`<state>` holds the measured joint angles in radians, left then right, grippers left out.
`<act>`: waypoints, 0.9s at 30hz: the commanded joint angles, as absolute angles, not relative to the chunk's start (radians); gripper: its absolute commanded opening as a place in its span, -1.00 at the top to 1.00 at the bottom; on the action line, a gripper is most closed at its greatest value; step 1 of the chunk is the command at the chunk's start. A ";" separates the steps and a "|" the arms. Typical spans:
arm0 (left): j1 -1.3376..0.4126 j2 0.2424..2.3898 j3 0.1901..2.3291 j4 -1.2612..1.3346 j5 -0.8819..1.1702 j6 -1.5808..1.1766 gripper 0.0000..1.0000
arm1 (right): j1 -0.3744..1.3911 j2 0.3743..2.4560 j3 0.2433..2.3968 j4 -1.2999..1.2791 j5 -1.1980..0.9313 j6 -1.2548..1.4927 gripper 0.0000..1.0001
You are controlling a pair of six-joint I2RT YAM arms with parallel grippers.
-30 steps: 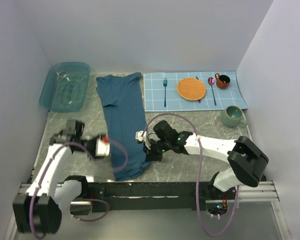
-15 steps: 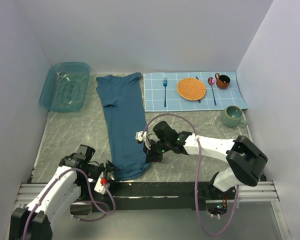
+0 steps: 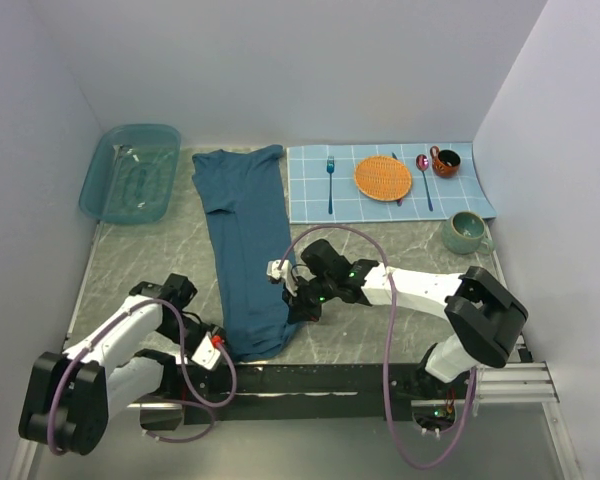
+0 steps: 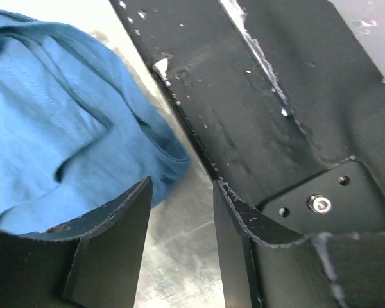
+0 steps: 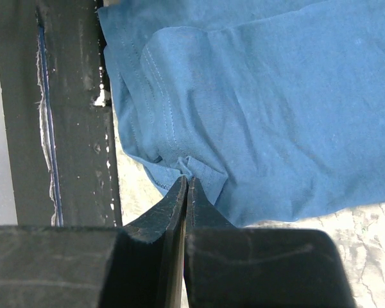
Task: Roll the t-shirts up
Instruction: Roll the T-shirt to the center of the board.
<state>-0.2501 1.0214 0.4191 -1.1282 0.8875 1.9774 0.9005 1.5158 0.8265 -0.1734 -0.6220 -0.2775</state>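
Note:
A dark teal-blue t-shirt (image 3: pixel 248 240) lies folded into a long strip from the back of the table to its near edge. My right gripper (image 3: pixel 292 308) is shut on a small pinch of cloth at the shirt's near right hem. In the right wrist view its tips (image 5: pixel 187 179) meet on that fold of the t-shirt (image 5: pixel 276 96). My left gripper (image 3: pixel 220 348) is open and empty at the shirt's near left corner, low over the table. In the left wrist view its jaws (image 4: pixel 183 186) stand apart, with the t-shirt corner (image 4: pixel 51 115) just ahead on the left.
A see-through teal tub (image 3: pixel 130 172) stands at the back left. A light blue placemat (image 3: pixel 470 190) at the back right holds an orange plate (image 3: pixel 383 177), fork (image 3: pixel 331 180), spoon (image 3: pixel 424 175) and brown cup (image 3: pixel 445 161). A green mug (image 3: pixel 467 232) stands beside it. A black rail (image 3: pixel 310 378) runs along the near edge.
My left arm has swung from the left of the shirt down to its near left corner. My right gripper has stayed shut on the hem and shifted slightly left.

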 commanded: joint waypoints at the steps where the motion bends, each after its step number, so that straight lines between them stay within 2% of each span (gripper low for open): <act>1: -0.253 0.996 0.414 -1.181 0.857 2.421 0.00 | 0.900 1.523 0.859 -0.156 -0.637 -0.270 1.00; 6: -0.310 0.960 0.391 -1.122 0.891 2.386 -0.02 | 0.900 1.517 0.845 -0.147 -0.643 -0.265 1.00; 10: -0.380 1.000 0.443 -1.009 0.914 2.159 -0.01 | 0.897 1.508 0.839 -0.147 -0.643 -0.262 1.00; 16: -0.406 1.006 0.431 -0.993 0.868 2.174 0.00 | 0.899 1.511 0.841 -0.152 -0.647 -0.262 1.00; 19: -0.454 1.005 0.440 -0.944 0.850 2.084 0.00 | 0.899 1.511 0.844 -0.153 -0.649 -0.258 1.00; 23: -0.521 1.042 0.460 -0.969 0.785 2.078 0.13 | 0.899 1.511 0.848 -0.160 -0.663 -0.256 1.00; 27: -0.558 1.037 0.449 -0.943 0.735 2.051 0.12 | 0.896 1.506 0.847 -0.172 -0.664 -0.271 1.00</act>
